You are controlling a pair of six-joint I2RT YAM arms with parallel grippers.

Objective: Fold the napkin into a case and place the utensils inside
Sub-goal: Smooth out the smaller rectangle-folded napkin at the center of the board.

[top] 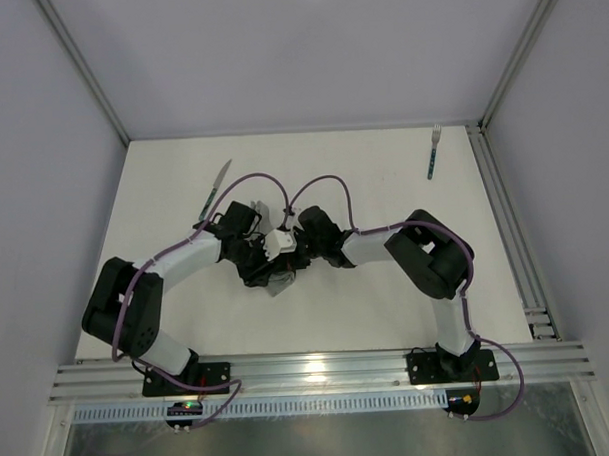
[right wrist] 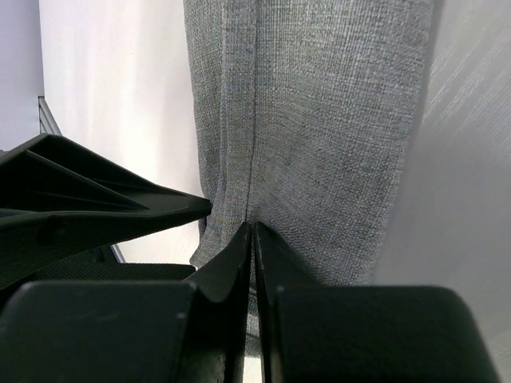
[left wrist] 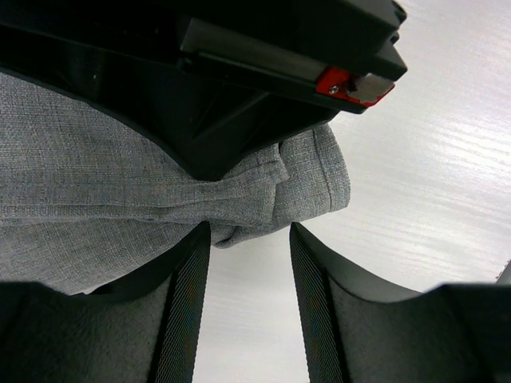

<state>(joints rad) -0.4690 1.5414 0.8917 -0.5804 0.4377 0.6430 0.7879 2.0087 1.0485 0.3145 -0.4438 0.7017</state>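
The grey napkin (left wrist: 120,175) lies bunched in folds on the white table, mostly hidden under both wrists in the top view, where only a small patch of the napkin (top: 283,283) shows. My right gripper (right wrist: 254,227) is shut on a pinched fold of the napkin (right wrist: 319,120). My left gripper (left wrist: 249,231) stands open beside it, bare table between its fingers and the cloth's folded corner just at the tips. The knife (top: 215,191) lies at the back left and the fork (top: 434,151) at the back right, both apart from the grippers. No case shape shows.
The two grippers meet at mid-table, left gripper (top: 262,258) and right gripper (top: 293,254) almost touching. The right gripper's black body with a red tab (left wrist: 335,80) hangs close above the cloth in the left wrist view. A metal rail (top: 515,231) runs along the right side.
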